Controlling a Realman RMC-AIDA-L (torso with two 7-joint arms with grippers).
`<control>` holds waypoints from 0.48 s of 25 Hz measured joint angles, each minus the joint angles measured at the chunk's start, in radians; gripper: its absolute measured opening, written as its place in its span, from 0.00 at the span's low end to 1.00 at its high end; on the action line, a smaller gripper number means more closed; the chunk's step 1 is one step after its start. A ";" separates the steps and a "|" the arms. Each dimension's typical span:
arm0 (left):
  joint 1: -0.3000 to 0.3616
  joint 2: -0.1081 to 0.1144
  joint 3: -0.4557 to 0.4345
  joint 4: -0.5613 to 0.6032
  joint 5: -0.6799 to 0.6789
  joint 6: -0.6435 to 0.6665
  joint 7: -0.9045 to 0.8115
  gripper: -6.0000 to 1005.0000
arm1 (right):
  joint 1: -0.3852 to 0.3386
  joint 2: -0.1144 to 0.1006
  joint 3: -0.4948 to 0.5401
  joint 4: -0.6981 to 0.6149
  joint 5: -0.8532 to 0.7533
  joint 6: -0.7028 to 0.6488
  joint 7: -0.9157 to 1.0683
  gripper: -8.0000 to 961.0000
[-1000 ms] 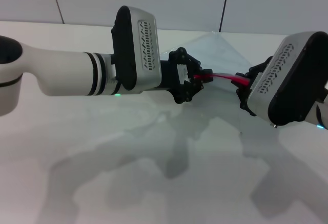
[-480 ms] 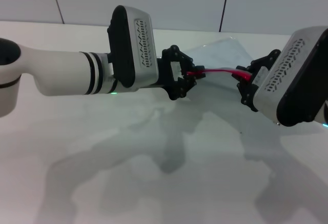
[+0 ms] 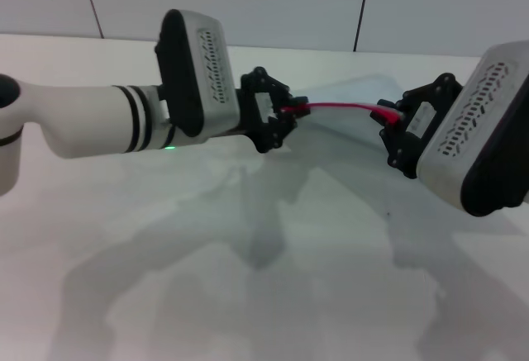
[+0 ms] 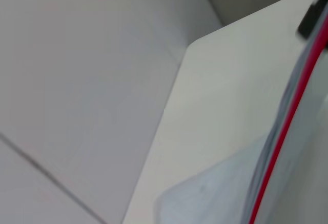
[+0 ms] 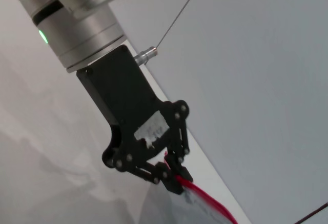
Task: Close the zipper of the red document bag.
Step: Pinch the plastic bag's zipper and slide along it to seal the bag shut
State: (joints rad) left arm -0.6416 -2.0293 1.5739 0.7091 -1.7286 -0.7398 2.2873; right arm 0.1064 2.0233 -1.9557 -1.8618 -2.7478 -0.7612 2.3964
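Observation:
The red document bag (image 3: 351,134) is a translucent pale pouch held up above the table between both arms. Its zipper (image 3: 339,106) shows as a thin red strip stretched almost level along the top edge. My left gripper (image 3: 287,111) is shut on the strip's left end. Its pinch on the zipper (image 5: 207,203) also shows in the right wrist view, where the left gripper (image 5: 177,175) sits low in the picture. My right gripper (image 3: 387,118) is shut on the bag's red right end. The left wrist view shows the zipper (image 4: 287,126) running along the bag (image 4: 215,193).
A white table (image 3: 248,278) lies below both arms, with their shadows on it. A pale panelled wall (image 3: 281,6) rises behind the table's far edge.
My left gripper has slid to the left along the red strip, so a longer stretch of zipper now spans between the grippers. The right gripper rose a little.

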 joint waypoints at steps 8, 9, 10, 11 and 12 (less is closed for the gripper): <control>-0.006 0.001 -0.130 -0.103 -0.019 0.002 0.082 0.12 | -0.043 -0.001 -0.013 -0.070 0.001 0.000 -0.011 0.09; -0.008 0.001 -0.147 -0.115 -0.019 0.001 0.093 0.12 | -0.051 -0.001 -0.014 -0.079 0.001 0.000 -0.018 0.09; -0.010 0.001 -0.171 -0.128 -0.019 0.000 0.104 0.12 | -0.057 -0.001 -0.014 -0.086 0.001 0.000 -0.023 0.09; -0.012 0.001 -0.190 -0.139 -0.019 -0.001 0.113 0.13 | -0.063 0.000 -0.015 -0.094 0.001 0.000 -0.028 0.09; -0.014 0.001 -0.209 -0.152 -0.019 -0.002 0.122 0.13 | -0.068 0.000 -0.015 -0.100 0.001 0.000 -0.030 0.09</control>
State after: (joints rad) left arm -0.6559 -2.0278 1.3645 0.5570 -1.7473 -0.7416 2.4090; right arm 0.0383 2.0235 -1.9708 -1.9622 -2.7472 -0.7608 2.3663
